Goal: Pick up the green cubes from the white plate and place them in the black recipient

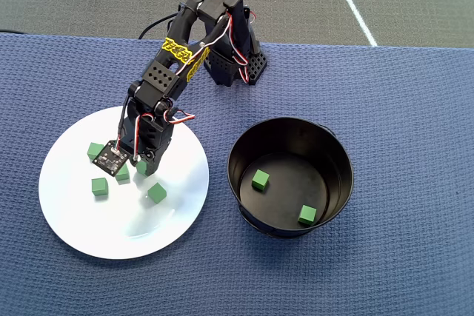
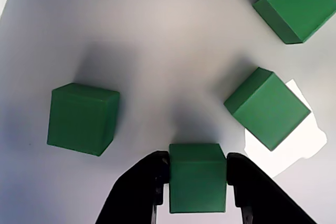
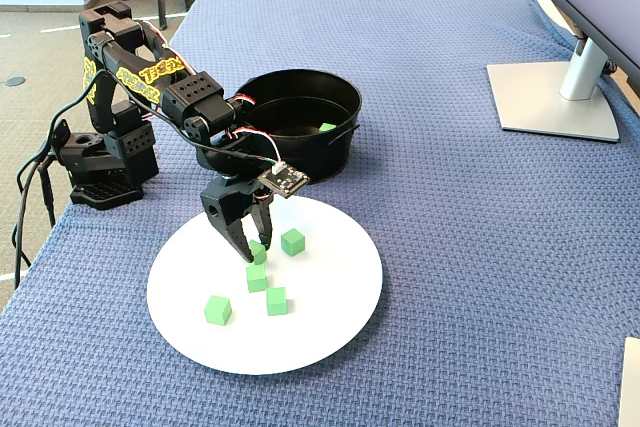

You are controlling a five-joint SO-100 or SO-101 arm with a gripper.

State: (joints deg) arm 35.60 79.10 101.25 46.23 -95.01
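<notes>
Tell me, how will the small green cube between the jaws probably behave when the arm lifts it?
The small matte green cube looks solid, so it will probably stay stiff in the black two-finger gripper, whose jaws press its flat sides. It should not roll. Its dull surface suggests little slipping. It seems light, being tiny beside the glossy white round plate.

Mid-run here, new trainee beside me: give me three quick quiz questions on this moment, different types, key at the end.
1. True or false: the gripper has a green cube between its fingers.
2. How many green cubes lie inside the black pot in the overhead view?
3. Multiple choice: the gripper is over A) the white plate, B) the black pot, C) the blue cloth.

Key: 1 true. 2 two. 3 A.
</notes>
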